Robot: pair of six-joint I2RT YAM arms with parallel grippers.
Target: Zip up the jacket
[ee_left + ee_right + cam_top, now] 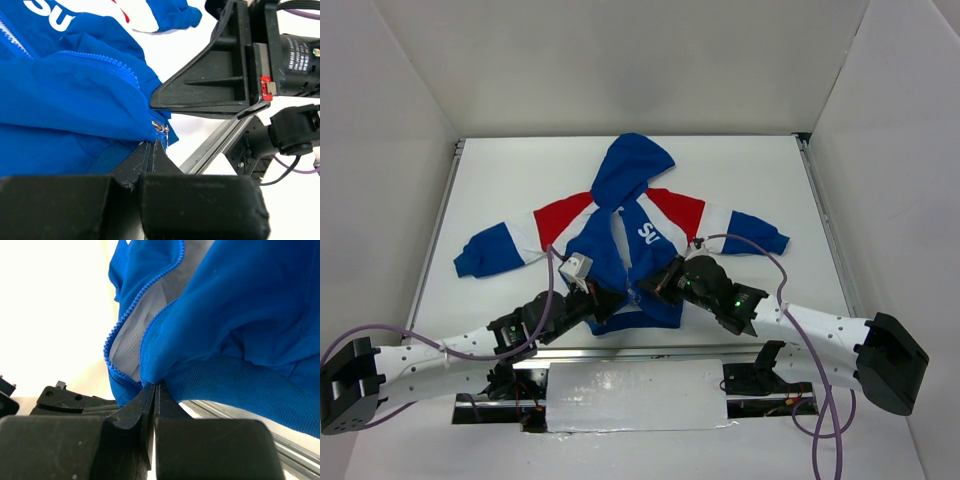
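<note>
Jacket (625,235) lies flat mid-table, hood far, hem at the near edge, front unzipped. Your left gripper (152,146) is pinched on the hem by the zipper slider (160,127). Your right gripper (155,386) clamps the hem just beside it, probably to line up both zipper ends. I can't tell whether the pin is seated.

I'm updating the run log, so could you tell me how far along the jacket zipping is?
Done: the jacket lies flat, front up. In hand: the left gripper and right gripper are each shut on the hem near the zipper slider at the bottom. Remaining: the zipper teeth are apart, showing white lining, so nothing is zipped yet.
</note>
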